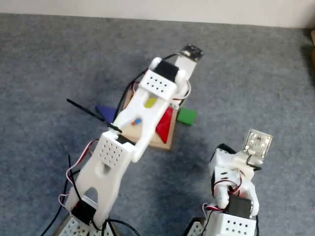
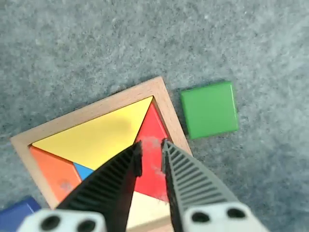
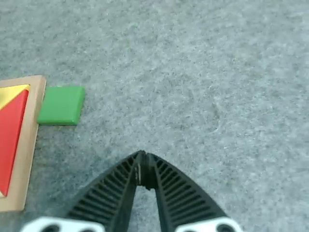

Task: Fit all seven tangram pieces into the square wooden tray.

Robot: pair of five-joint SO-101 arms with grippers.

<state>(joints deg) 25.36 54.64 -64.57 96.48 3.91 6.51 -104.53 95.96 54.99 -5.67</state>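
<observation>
The square wooden tray [image 2: 167, 104] lies on grey carpet and holds a yellow triangle [image 2: 99, 136], a red triangle [image 2: 153, 169], an orange piece [image 2: 52, 170] and a small blue triangle [image 2: 83, 170]. A pale patch [image 2: 145, 209] sits beside the red one. My left gripper [image 2: 151, 145] hovers over the red triangle, its fingers slightly open and holding nothing. A green square [image 2: 209, 109] lies just outside the tray's corner, and a dark blue piece [image 2: 17, 212] lies off the opposite side. My right gripper [image 3: 143, 157] is shut and empty over bare carpet, well away from the green square [image 3: 60, 105].
In the high view the left arm covers most of the tray [image 1: 163, 141]; the green square [image 1: 186, 116] and blue piece [image 1: 104, 112] flank it. A thin black cable-tie end sticks out from the left arm above the blue piece. A pale wall runs along the far edge.
</observation>
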